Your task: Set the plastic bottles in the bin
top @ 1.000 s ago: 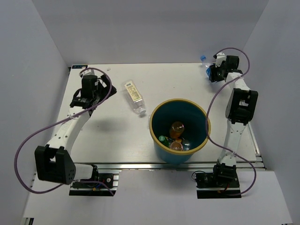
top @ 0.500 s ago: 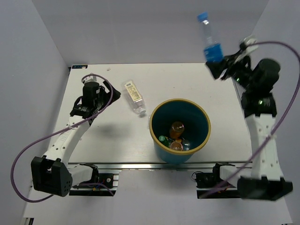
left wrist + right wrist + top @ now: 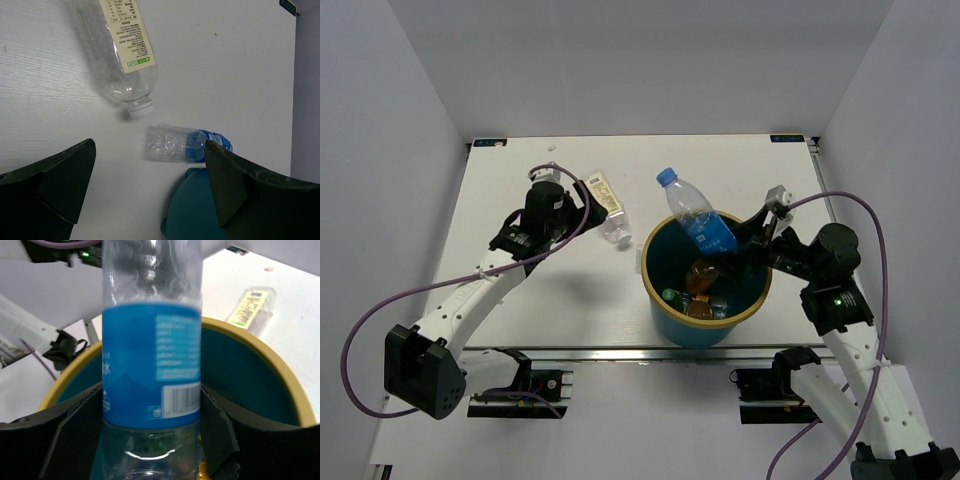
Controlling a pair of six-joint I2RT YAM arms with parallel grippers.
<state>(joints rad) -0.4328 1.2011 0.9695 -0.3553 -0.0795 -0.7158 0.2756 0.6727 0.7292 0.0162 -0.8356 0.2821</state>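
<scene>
The teal bin (image 3: 757,291) with a tan rim stands at front centre. My right gripper (image 3: 732,248) is opening around the clear blue-labelled bottle (image 3: 693,214), which is tilted over the bin's far rim, cap up and to the left. In the right wrist view the bottle (image 3: 152,365) sits between my fingers above the bin (image 3: 260,352). Orange bottles (image 3: 698,276) and a green one (image 3: 668,297) lie in the bin. The square cream-labelled bottle (image 3: 603,198) lies on the table. My left gripper (image 3: 578,206) is open just left of it and shows it in its own view (image 3: 117,45).
The left wrist view also shows another blue-labelled bottle (image 3: 185,144) on the table and the bin's outer wall (image 3: 195,212) beyond the cream-labelled bottle's cap. Grey walls close in the table on three sides. The table's near edge is a metal rail (image 3: 620,353).
My right arm has swung the blue-labelled bottle from the back right corner, up high, then down over the bin. My left gripper has moved right, up to the cream-labelled bottle.
</scene>
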